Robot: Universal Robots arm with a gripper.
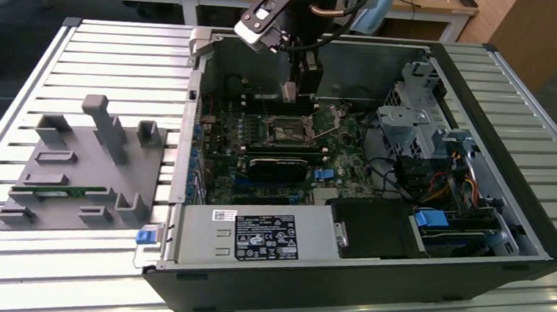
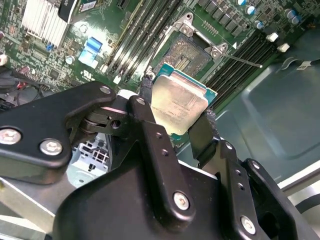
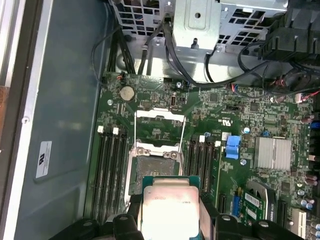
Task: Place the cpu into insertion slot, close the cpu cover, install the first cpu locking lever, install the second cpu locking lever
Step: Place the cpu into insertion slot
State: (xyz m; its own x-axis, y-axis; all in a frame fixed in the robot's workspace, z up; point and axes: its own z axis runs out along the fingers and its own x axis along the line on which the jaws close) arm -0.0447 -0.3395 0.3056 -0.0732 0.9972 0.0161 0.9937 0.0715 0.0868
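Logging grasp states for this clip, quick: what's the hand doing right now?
Hand: closed on the cpu, gripping it by opposite edges; the cpu is not yet in the insertion slot.

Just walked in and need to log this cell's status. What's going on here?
The robot's end effector grips the cpu by its edges above the motherboard, inside an open computer case. The chip hangs close to the insertion slot but is not yet seated. The cpu cover is flipped open beyond the slot, leaving it bare.
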